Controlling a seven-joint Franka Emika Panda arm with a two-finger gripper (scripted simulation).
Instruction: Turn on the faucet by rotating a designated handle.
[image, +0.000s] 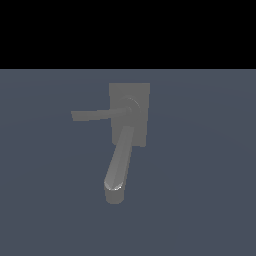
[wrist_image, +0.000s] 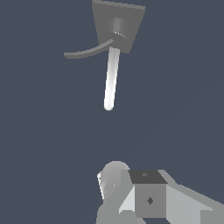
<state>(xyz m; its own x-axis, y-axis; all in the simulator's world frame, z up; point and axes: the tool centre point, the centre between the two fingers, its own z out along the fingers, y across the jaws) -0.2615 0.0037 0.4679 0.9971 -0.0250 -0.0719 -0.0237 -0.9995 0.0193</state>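
In the exterior view we see the handle (image: 95, 115) reaching to the exterior view's left from the faucet (image: 129, 120) on the floor (image: 210, 165); our gripper (wrist_image: 114, 183) sits well apart, its spread hidden from us

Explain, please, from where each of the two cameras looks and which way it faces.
Exterior view: raised, off the arm, looking down at the faucet; handle points to the exterior view's left, spout toward the camera. No robot part shows.
Wrist view: on the wrist, apart from the faucet, facing it; handle and spout show. Pale robot parts fill the near edge; the fingers cannot be made out.
Both share the faucet, handle and spout.
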